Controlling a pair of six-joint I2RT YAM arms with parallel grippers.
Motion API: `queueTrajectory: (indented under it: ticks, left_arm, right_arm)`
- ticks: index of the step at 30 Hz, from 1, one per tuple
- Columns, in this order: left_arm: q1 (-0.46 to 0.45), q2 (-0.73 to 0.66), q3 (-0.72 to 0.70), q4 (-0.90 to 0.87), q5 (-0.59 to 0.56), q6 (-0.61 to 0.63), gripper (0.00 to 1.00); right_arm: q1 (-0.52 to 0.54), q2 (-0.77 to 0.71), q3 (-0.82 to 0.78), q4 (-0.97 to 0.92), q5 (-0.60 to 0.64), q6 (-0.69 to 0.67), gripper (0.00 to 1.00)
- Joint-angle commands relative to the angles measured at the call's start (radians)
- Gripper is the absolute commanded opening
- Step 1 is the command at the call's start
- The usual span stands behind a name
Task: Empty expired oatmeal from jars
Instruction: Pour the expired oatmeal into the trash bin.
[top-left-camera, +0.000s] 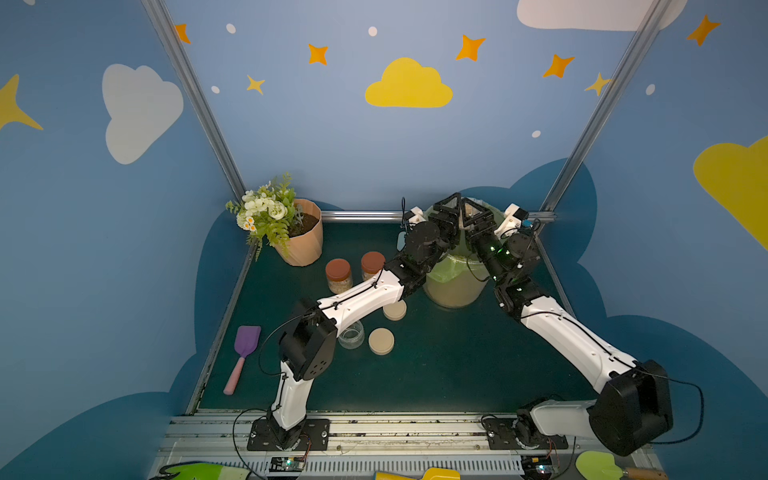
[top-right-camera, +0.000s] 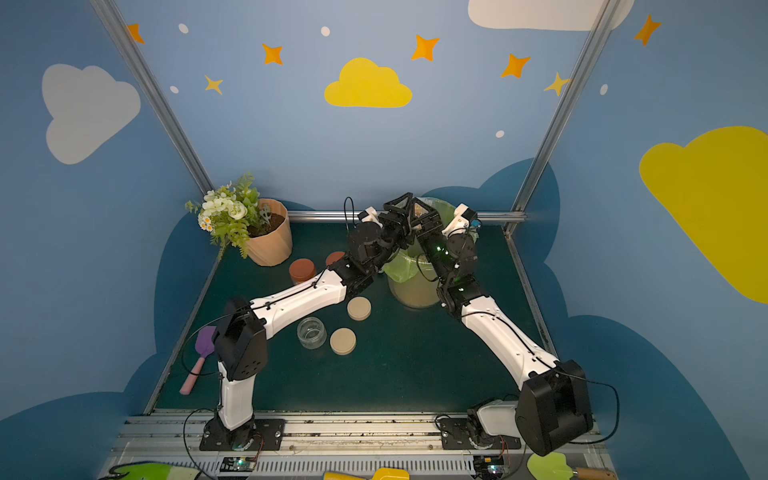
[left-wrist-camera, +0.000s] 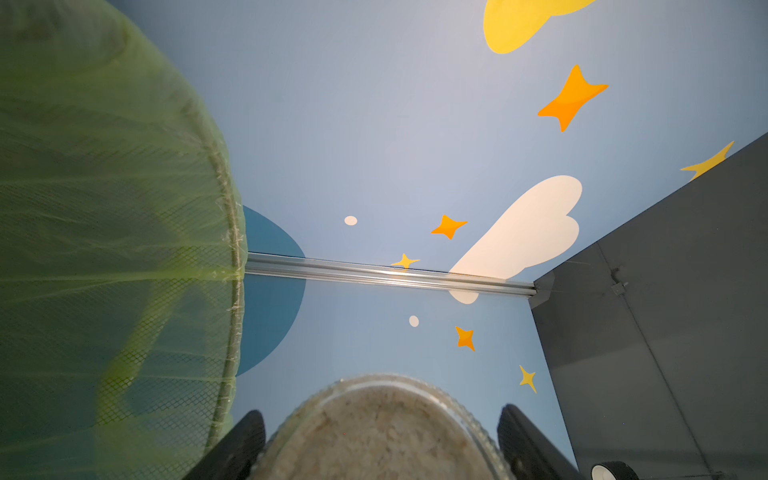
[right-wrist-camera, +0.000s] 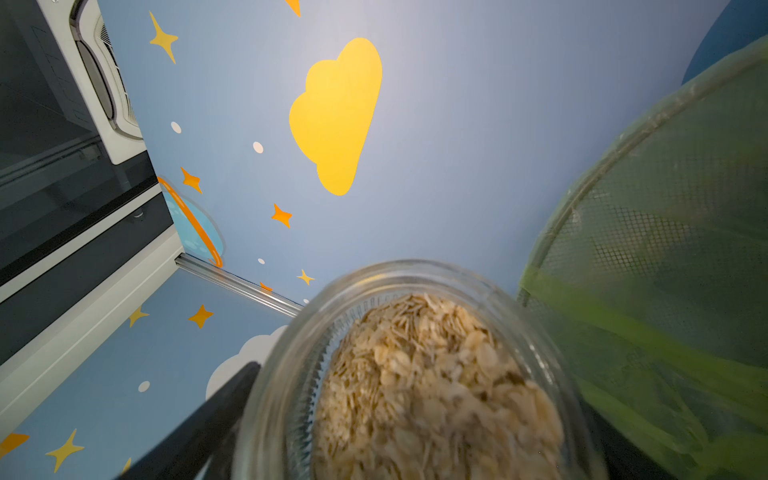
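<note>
In both top views my two grippers meet high over the far rim of the bin, around one lidless clear jar (top-left-camera: 468, 211) (top-right-camera: 419, 210) of oatmeal. My left gripper (left-wrist-camera: 382, 415) is shut on this jar (left-wrist-camera: 382, 440), a black finger (left-wrist-camera: 243, 440) against each side. In the right wrist view the jar's glass wall (right-wrist-camera: 286, 365) is smeared, and tan oatmeal (right-wrist-camera: 436, 395) fills its mouth. My right gripper (right-wrist-camera: 415, 395) stands open around it; a finger (right-wrist-camera: 216, 411) shows on each side. Two red-lidded jars (top-left-camera: 338, 274) (top-left-camera: 372, 264) hold oatmeal. An empty jar (top-left-camera: 351, 334) stands without a lid.
The beige bin with a green liner (top-left-camera: 451, 270) (left-wrist-camera: 104, 208) (right-wrist-camera: 665, 249) stands at the back, right under the grippers. Two beige lids (top-left-camera: 381, 340) (top-left-camera: 395, 309) lie on the mat. A flowerpot (top-left-camera: 305, 245) stands back left, a purple spatula (top-left-camera: 243, 357) at the left edge.
</note>
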Motion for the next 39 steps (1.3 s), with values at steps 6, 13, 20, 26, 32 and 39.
queueTrajectory:
  ticks: [6,13,20,26,32,39]
  left_arm:
    - [0.021,0.005,0.052,0.054,0.0,0.083,0.16]
    - [0.037,0.024,0.092,0.046,-0.007,0.103,0.15]
    - [0.045,0.05,0.146,0.011,-0.006,0.149,0.15]
    - [0.058,0.052,0.148,-0.009,-0.006,0.203,0.15]
    - [0.079,0.063,0.18,-0.042,0.011,0.257,0.15]
    - [0.103,0.066,0.205,-0.083,0.04,0.3,0.15]
  right_arm:
    - [-0.007,-0.084,-0.003,-0.145,0.048,0.006,0.96]
    - [-0.05,-0.116,0.007,-0.326,0.043,0.055,0.96]
    - [-0.092,-0.121,0.003,-0.375,-0.024,0.057,0.96]
    - [-0.157,-0.082,0.101,-0.521,-0.188,-0.031,0.96]
    - [-0.211,-0.003,0.221,-0.63,-0.36,-0.153,0.95]
    - [-0.223,0.046,0.354,-0.839,-0.355,-0.347,0.94]
